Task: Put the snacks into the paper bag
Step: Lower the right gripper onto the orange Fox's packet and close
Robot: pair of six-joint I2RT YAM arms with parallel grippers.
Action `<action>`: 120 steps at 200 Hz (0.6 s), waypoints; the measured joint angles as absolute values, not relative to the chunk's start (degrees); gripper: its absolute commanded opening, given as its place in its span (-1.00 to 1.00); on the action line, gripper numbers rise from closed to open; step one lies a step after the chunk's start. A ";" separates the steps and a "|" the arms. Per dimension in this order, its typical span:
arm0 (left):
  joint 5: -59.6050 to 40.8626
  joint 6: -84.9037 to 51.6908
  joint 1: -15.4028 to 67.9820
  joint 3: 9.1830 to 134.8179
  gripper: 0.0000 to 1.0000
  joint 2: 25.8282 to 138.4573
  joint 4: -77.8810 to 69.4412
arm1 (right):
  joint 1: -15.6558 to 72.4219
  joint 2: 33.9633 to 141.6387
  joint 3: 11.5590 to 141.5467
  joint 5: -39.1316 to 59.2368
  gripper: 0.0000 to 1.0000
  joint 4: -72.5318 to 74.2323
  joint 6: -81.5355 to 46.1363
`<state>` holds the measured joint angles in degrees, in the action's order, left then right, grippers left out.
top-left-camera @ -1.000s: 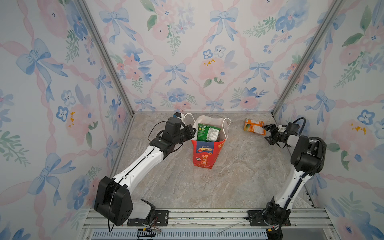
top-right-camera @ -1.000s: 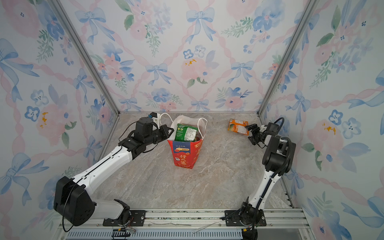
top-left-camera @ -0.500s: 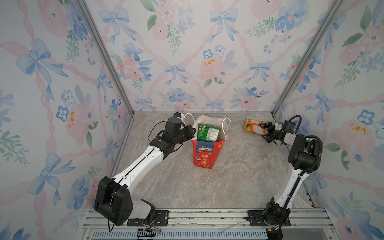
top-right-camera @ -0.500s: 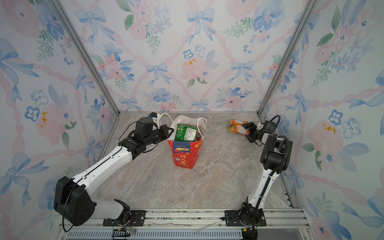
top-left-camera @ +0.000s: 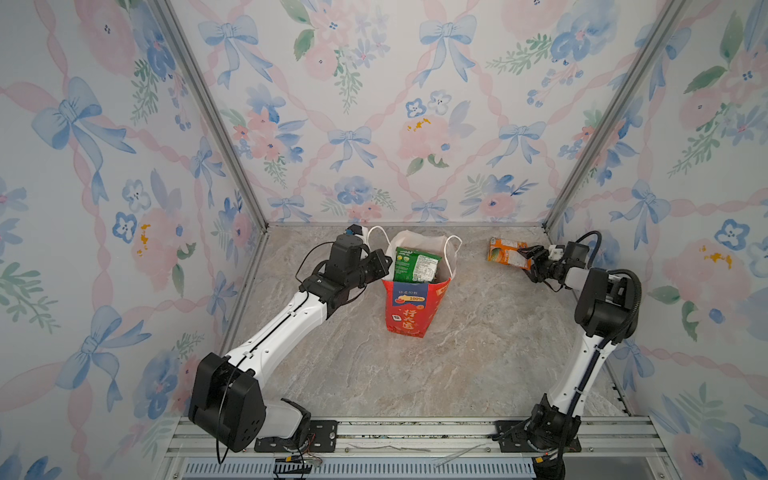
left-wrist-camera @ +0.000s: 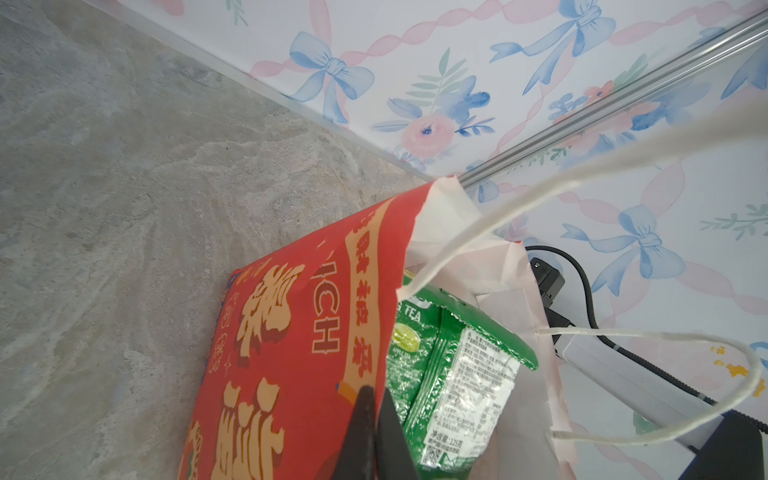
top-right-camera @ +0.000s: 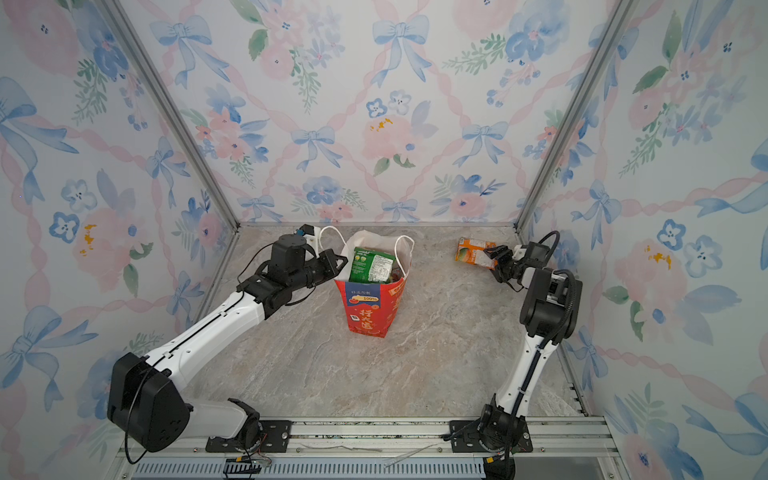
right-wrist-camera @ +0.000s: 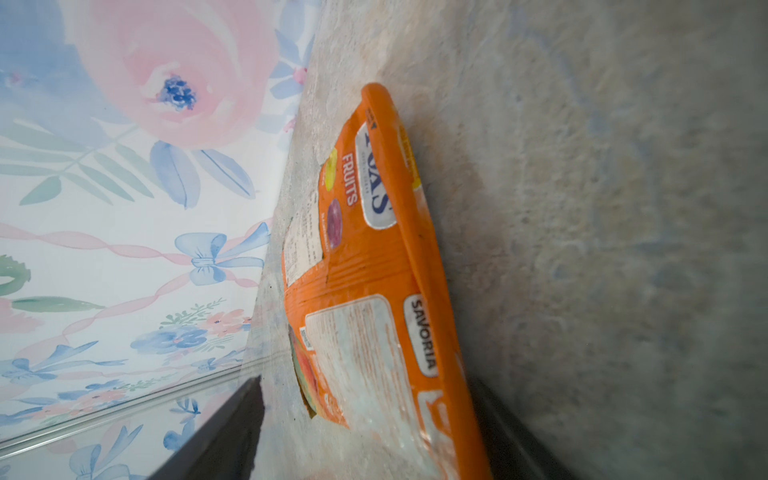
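Observation:
The red paper bag (top-left-camera: 409, 309) (top-right-camera: 368, 309) stands upright mid-floor in both top views. A green snack packet (top-left-camera: 413, 264) (left-wrist-camera: 449, 374) sticks out of its mouth. My left gripper (top-left-camera: 386, 262) (left-wrist-camera: 374, 399) is shut on the bag's (left-wrist-camera: 291, 332) left rim, one finger outside and one inside. An orange snack packet (top-left-camera: 505, 250) (top-right-camera: 473, 250) (right-wrist-camera: 374, 257) lies flat near the back right corner. My right gripper (top-left-camera: 528, 259) (right-wrist-camera: 365, 386) is low over the floor and open, with a finger on each side of the packet's near end. No other snacks show.
The back wall (top-left-camera: 415, 187) and right wall (top-left-camera: 665, 249) of the floral enclosure stand close to the orange packet and my right arm. The bag's white cord handles (left-wrist-camera: 623, 336) hang loose over its mouth. A metal rail (top-left-camera: 395, 432) runs along the front edge.
My right gripper has moved left to the orange packet, and its jaws have narrowed around the packet's end. My left arm and the bag have not moved.

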<state>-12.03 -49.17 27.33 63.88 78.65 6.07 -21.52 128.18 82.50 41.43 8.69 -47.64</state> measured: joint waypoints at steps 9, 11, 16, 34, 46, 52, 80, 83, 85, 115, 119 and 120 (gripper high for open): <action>-12.03 -49.17 27.33 63.88 -1.00 78.65 6.04 | -21.52 128.40 82.50 41.39 0.34 8.82 -47.90; -12.03 -49.17 27.33 63.88 -1.00 78.65 6.04 | -21.52 128.44 82.50 41.36 0.33 8.84 -48.05; -12.03 -49.17 27.33 63.88 -1.00 78.63 6.04 | -21.54 128.55 82.50 41.41 0.30 9.06 -48.14; -12.03 -49.17 27.33 63.86 -1.00 78.59 6.07 | -21.52 128.77 82.37 41.36 0.18 9.67 -48.82; -12.03 -49.17 27.33 63.83 -1.00 78.59 6.07 | -21.52 128.84 82.04 41.36 0.13 10.11 -49.45; -12.03 -49.17 27.33 63.81 -1.00 78.56 6.07 | -21.52 128.88 81.93 41.39 0.10 10.24 -49.78; -12.01 -49.17 27.33 63.64 -1.00 78.39 6.02 | -21.52 129.10 81.52 41.39 -0.02 11.25 -50.63; -12.03 -49.17 27.33 63.61 -1.00 78.39 6.02 | -21.52 129.14 81.49 41.41 -0.05 11.31 -50.63; -12.01 -49.17 27.33 63.61 -1.00 78.39 6.02 | -21.52 129.14 81.47 41.36 -0.07 11.33 -50.83; -12.01 -49.17 27.14 63.33 -1.00 78.06 6.02 | -21.52 129.69 81.14 41.43 -0.41 11.86 -51.40; -12.01 -49.17 27.09 63.24 -1.00 78.04 6.00 | -21.52 129.75 81.08 41.41 -0.45 11.94 -51.86; -12.01 -49.17 27.07 63.24 -1.00 78.04 6.00 | -21.52 129.75 81.08 41.41 -0.46 11.94 -51.83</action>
<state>-12.01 -49.17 27.07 63.24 78.04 6.00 -21.52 129.75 81.08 41.41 11.94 -51.83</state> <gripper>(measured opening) 0.048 0.321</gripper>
